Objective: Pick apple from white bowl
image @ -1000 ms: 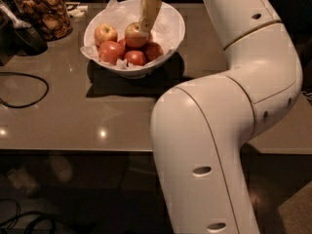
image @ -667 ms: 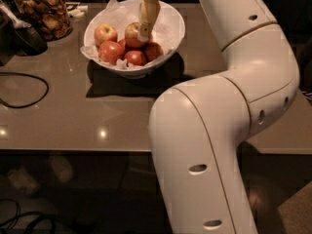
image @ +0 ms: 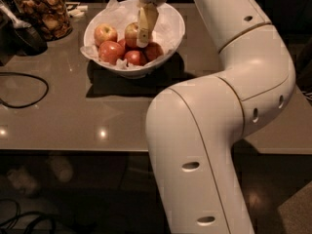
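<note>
The white bowl [image: 170, 30] stands at the back of the table, lined with crinkled white paper and holding several apples. The apple [image: 130, 33], yellow with a red blush, lies in the middle of the bowl. My gripper [image: 144, 27] reaches down into the bowl from above and sits right against this apple's right side, covering part of it. A smaller yellow-red apple [image: 106, 33] lies to the left. Deep red apples [image: 111, 51] lie in front. My large white arm fills the right of the view.
A glass jar of brown snacks [image: 45, 13] stands at the back left, next to a dark object [image: 24, 35]. A black cable [image: 24, 89] loops on the table's left side. The table's front edge [image: 73, 150] runs across below the bowl.
My gripper has come down lower into the bowl, to the middle apple. The bowl and the other apples have not moved.
</note>
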Controlling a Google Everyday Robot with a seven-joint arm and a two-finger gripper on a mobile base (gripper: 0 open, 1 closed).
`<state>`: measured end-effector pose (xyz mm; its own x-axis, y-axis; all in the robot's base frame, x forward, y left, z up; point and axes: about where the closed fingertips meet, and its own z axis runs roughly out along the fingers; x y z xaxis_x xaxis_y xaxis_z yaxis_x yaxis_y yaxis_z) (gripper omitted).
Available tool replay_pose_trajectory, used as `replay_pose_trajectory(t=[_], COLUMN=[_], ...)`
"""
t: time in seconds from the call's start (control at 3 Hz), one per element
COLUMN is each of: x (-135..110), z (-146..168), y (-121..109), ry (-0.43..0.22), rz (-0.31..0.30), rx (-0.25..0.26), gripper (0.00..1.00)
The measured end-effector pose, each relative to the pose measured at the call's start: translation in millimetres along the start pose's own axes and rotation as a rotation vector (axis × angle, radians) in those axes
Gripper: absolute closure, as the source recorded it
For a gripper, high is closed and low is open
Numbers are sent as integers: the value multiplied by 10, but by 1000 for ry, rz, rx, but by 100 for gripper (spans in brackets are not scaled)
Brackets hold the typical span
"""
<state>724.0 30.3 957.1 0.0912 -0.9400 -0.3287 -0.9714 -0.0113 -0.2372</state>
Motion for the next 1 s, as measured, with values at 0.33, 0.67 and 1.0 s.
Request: replay_pose_trajectory(t=[0.33,0.67,1.0], x=[-2,8,18], z=[94,181,227], y=[20,40,55], ry=[6,9,12], rz=[-1,1,2], rx=[-22,-43,-56], gripper=[10,9,9])
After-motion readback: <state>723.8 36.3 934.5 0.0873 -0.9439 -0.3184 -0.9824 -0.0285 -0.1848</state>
